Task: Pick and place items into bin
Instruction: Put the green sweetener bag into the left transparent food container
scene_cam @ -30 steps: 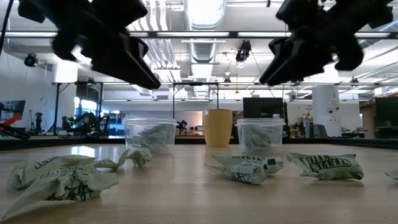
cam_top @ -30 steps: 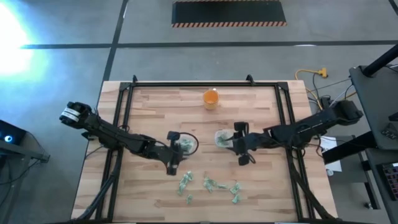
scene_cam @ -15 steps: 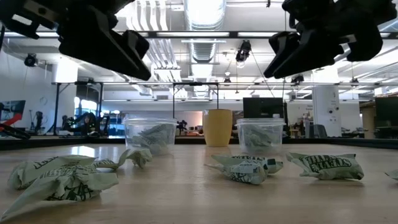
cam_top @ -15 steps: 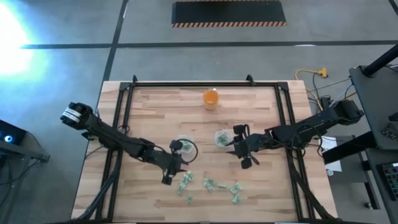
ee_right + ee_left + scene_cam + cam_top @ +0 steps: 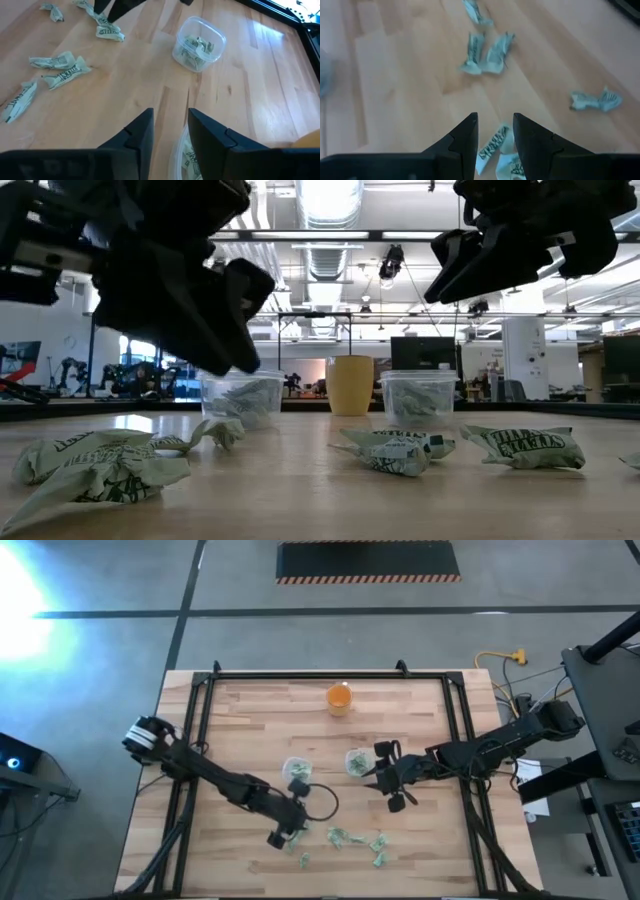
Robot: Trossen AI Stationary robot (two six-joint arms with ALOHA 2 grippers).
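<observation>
The left gripper (image 5: 495,131) hung with jaws spread over a crumpled item (image 5: 496,150) at six o'clock on the tabletop (image 5: 250,720), ready to grab; the right gripper (image 5: 170,125), jaws apart, waited above its tub (image 5: 180,155).

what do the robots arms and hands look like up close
Both arms are dark, slim and jointed. The left arm has a pale band near its base. Each hand, left hand and right hand, ends in two flat black tapered fingers.

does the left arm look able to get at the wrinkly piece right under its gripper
Probably yes. The left gripper hangs over the wrinkly piece with its fingers apart, the piece showing in the gap. Nothing lies between them, and the other pieces lie farther off.
</observation>
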